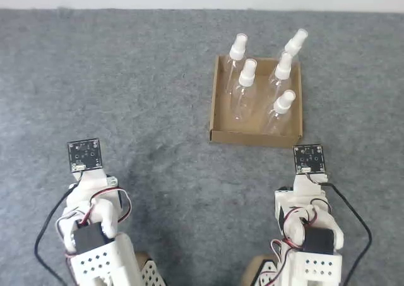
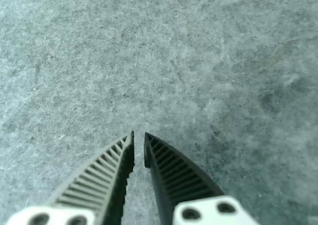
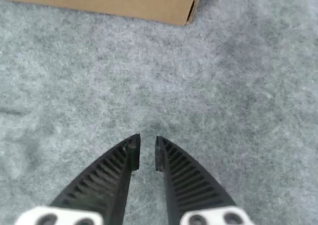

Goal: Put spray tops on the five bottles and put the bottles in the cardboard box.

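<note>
Inside the cardboard box [image 1: 255, 136] all five bottles [image 1: 243, 93] stood with spray tops [image 1: 247, 71] on, rising well above its low walls. My left gripper [image 2: 138, 145], well apart from the box, and my right gripper [image 3: 147, 150], near its front wall, were both pinched together and empty. I judged that a forward nudge from the right one could have shoved the box and toppled a bottle out.

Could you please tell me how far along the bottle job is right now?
Done: all five bottles wear spray tops and stand in the cardboard box. In hand: nothing; the left gripper and right gripper are shut and empty. Left: nothing apparent.
</note>
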